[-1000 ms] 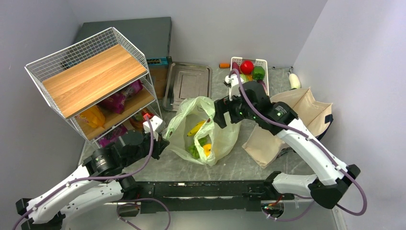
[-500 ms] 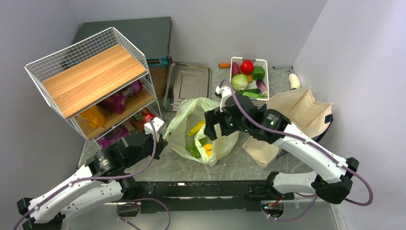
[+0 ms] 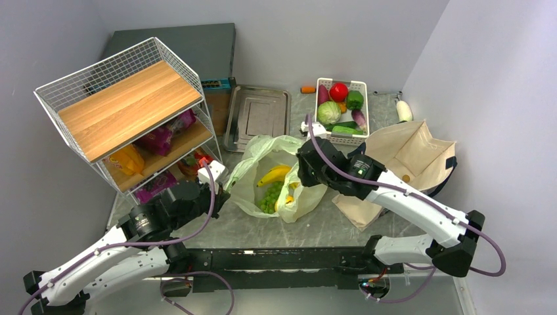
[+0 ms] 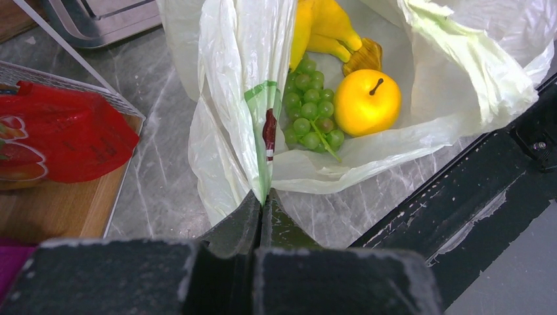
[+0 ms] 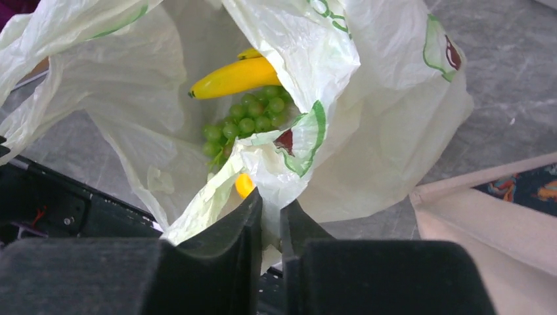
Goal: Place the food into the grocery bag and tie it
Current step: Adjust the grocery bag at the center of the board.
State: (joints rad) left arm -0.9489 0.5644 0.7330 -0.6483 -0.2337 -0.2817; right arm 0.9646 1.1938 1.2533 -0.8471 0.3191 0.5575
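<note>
- Left gripper [image 4: 261,199], fingers pressed together, pinches a fold of the thin, translucent pale-green plastic grocery bag [image 4: 223,98] at its near-left rim, the same spot it held a second ago.
- Right gripper [image 5: 269,205], its fingers narrowed to a slit with plastic caught between them, grips the bag's right rim. A second ago it hung farther back, just in front of the white plastic basket [image 3: 360,86] of vegetables, and it has since swung down and nearer.
- The bag sits mid-way across the grey marbled table [image 3: 328,226], between the two arms. Its mouth now lies wider, and its contents show more fully than before.
- Inside lie yellow bananas [image 4: 322,23], a bunch of green grapes [image 4: 309,108] just below them, and a round yellow fruit with a dark stem [image 4: 368,102] touching the grapes.
- A pale green cabbage [image 3: 328,113] in the basket, covered by the arm a second ago, is now in view.
- A beige canvas tote [image 3: 407,147] lies just right of the bag, and a wire rack with wooden shelves [image 3: 125,105] stands to its left.
</note>
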